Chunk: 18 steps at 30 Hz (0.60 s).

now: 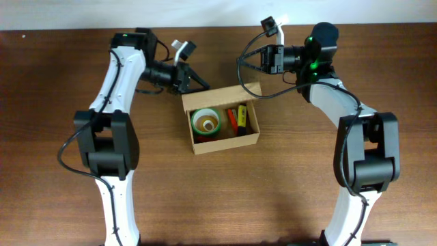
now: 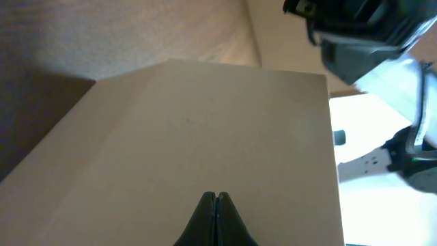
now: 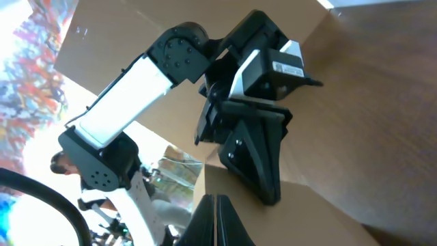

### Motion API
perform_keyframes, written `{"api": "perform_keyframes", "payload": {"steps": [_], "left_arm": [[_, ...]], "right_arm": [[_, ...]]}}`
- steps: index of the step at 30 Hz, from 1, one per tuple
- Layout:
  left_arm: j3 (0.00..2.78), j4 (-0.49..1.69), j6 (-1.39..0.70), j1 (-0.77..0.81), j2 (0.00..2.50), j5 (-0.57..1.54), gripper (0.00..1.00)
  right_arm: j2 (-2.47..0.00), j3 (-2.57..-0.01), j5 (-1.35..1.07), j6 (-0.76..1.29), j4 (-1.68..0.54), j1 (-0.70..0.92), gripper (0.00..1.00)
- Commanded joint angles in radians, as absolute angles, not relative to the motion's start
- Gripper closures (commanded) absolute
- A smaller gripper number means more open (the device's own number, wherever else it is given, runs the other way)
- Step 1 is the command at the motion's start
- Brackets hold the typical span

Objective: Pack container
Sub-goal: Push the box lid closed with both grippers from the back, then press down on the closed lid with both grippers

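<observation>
Your wooden table [image 1: 287, 198] carries the container [image 1: 229, 143] at its middle, between the two arms, open on top with its flap lid [image 1: 222, 94] at the far edge. Your left gripper [image 1: 203, 83] is pinched fully closed and holds nothing, just beside the container's far left corner with the flap's cardboard close in front of its tips, while your right gripper [image 1: 247, 65] is likewise closed and empty near the far right corner. Inside the container, a tape roll [image 1: 206, 122] lies on the left, and orange and yellow pens [image 1: 237, 117] on the right.
</observation>
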State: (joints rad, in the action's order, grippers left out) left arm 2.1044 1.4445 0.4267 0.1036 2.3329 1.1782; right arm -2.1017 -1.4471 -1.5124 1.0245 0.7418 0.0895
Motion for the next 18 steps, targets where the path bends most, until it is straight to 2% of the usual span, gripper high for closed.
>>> {"api": "perform_keyframes", "payload": {"steps": [1,5,9,12,18], "left_arm": [[2.101,1.444,0.469,0.119,2.296,1.113,0.98],[2.101,1.427,0.457,0.13,2.29,1.093,0.98],[2.101,1.424,0.435,0.135,2.29,1.038,0.98],[2.101,1.423,0.435,0.136,2.29,1.023,0.98],[2.101,1.422,0.417,0.138,2.29,0.967,0.98]], "right_arm": [[-2.078,-1.458,-1.429,1.103,0.748,0.101,0.96],[-2.078,-1.458,-1.27,1.163,0.677,0.099,0.96],[-2.078,-1.458,-1.116,1.164,0.405,0.105,0.96],[-2.078,-1.458,-1.053,1.111,0.247,0.112,0.96],[-2.078,-1.459,-1.035,0.939,0.091,0.147,0.96]]}}
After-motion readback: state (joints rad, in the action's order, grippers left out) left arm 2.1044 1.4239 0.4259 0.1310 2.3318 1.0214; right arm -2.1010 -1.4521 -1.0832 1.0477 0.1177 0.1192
